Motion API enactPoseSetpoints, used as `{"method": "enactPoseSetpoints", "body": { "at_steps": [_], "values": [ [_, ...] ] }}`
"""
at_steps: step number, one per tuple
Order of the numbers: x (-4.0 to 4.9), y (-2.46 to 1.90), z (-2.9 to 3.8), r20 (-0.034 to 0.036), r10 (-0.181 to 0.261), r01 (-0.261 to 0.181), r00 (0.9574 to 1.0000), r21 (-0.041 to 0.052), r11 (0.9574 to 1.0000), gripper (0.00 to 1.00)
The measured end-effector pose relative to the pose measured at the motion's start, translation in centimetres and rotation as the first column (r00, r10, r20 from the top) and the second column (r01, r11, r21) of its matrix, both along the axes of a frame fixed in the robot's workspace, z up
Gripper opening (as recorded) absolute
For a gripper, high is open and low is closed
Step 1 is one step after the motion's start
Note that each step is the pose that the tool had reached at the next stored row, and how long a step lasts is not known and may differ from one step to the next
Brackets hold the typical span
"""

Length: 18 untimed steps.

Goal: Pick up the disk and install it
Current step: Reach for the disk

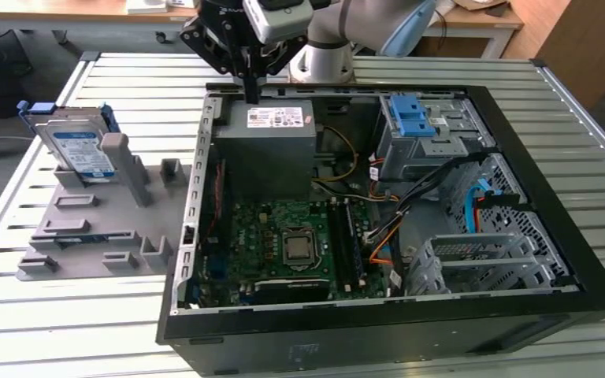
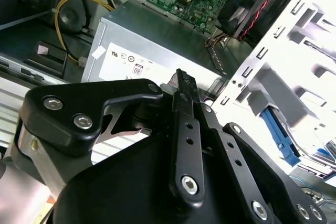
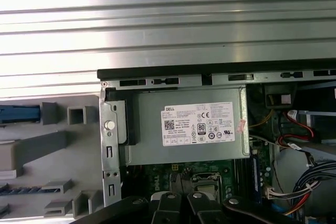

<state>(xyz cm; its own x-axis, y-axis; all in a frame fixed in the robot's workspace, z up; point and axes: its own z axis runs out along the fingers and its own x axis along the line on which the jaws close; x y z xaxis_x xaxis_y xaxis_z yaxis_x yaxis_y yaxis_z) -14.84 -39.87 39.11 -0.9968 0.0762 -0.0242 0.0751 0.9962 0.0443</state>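
Slatted table: disk far from gripper

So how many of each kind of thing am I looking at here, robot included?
disk: 1
grey holder rack: 1
open computer case: 1
power-supply box: 1
robot gripper: 1
Total: 5

Robotics laboratory or workshop, as indicated by an opened computer case laid on a slatted aluminium bench, a grey fixture set beside it, and wooden desks behind.
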Motion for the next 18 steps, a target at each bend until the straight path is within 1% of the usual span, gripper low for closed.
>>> {"method": "enactPoseSetpoints", "body": {
  "at_steps": [18],
  "values": [
    [-0.51, 0.00, -0.04, 0.0000, 0.000, 0.000, 1.0000, 0.0000, 1.0000, 0.11]
  ]
}}
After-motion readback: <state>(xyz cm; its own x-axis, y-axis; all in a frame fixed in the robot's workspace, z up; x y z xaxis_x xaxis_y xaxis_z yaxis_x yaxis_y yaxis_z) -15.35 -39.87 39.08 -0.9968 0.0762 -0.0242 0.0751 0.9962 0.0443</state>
